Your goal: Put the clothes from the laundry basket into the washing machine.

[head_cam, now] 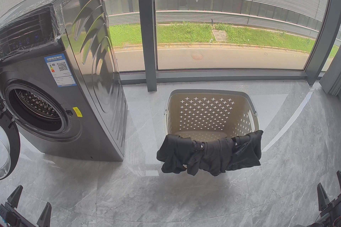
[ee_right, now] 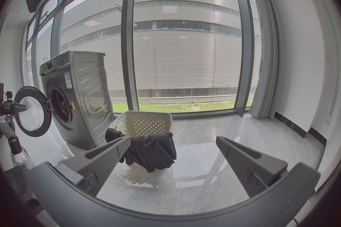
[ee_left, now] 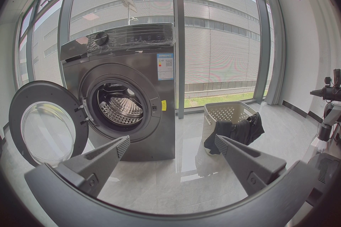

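We see black clothes (head_cam: 209, 155), a cream star-perforated basket (head_cam: 209, 110), a dark grey washer (head_cam: 88, 71), and a grey marbled floor (head_cam: 177, 195).

Perhaps test room, washing machine (head_cam: 88, 89), glass wall (head_cam: 231, 7)

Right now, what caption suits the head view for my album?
Black clothes draped over the basket's near rim, beside a washer with its door open.

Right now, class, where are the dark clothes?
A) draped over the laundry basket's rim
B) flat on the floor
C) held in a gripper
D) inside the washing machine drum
A: the dark clothes hang over the rim of the laundry basket nearest the robot.
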Robot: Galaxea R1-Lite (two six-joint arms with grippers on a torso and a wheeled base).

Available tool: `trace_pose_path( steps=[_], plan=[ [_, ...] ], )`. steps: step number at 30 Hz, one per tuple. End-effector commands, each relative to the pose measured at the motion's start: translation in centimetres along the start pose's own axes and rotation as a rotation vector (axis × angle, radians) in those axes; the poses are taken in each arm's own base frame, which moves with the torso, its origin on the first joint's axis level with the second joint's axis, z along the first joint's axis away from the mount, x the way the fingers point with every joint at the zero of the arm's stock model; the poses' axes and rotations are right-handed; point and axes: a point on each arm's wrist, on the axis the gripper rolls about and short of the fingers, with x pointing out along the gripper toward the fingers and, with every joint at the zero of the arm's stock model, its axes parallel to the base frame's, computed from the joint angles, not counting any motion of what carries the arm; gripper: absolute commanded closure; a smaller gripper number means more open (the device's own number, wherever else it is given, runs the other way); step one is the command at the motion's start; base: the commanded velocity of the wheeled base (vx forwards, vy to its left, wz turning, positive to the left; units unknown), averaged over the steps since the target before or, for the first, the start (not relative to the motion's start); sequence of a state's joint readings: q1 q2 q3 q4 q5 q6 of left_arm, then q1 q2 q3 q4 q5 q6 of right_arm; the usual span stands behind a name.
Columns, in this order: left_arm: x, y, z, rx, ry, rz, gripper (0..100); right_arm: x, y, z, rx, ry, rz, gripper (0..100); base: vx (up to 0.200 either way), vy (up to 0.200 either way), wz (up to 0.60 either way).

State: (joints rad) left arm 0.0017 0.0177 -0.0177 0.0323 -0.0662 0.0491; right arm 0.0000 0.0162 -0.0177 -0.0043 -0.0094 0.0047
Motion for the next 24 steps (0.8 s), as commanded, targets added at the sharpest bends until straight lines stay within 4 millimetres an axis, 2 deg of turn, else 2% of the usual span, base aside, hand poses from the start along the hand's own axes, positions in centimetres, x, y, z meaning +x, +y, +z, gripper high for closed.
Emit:
trace_pose_path(
  steps=[1, 5, 20, 24],
  plan=[
    [0.01, -0.02, -0.53, 0.0, 0.0, 0.0, 0, 0.0, 0.0, -0.52, 0.0, 0.001, 0.0, 0, 0.0, -0.2, 0.0],
    [0.01, -0.02, -0.53, 0.001, 0.0, 0.002, 0, 0.0, 0.0, -0.52, 0.0, 0.001, 0.0, 0, 0.0, -0.2, 0.0],
    [0.01, -0.02, -0.53, 0.0, 0.0, 0.0, 0, 0.0, -0.01, -0.52, 0.003, 0.001, -0.004, 0, 0.0, 0.0, 0.0],
    [0.01, -0.03, -0.53, -0.002, 0.0, -0.001, 0, 0.0, -0.01, -0.52, 0.003, 0.001, -0.004, 0, 0.2, 0.0, 0.0]
  ],
)
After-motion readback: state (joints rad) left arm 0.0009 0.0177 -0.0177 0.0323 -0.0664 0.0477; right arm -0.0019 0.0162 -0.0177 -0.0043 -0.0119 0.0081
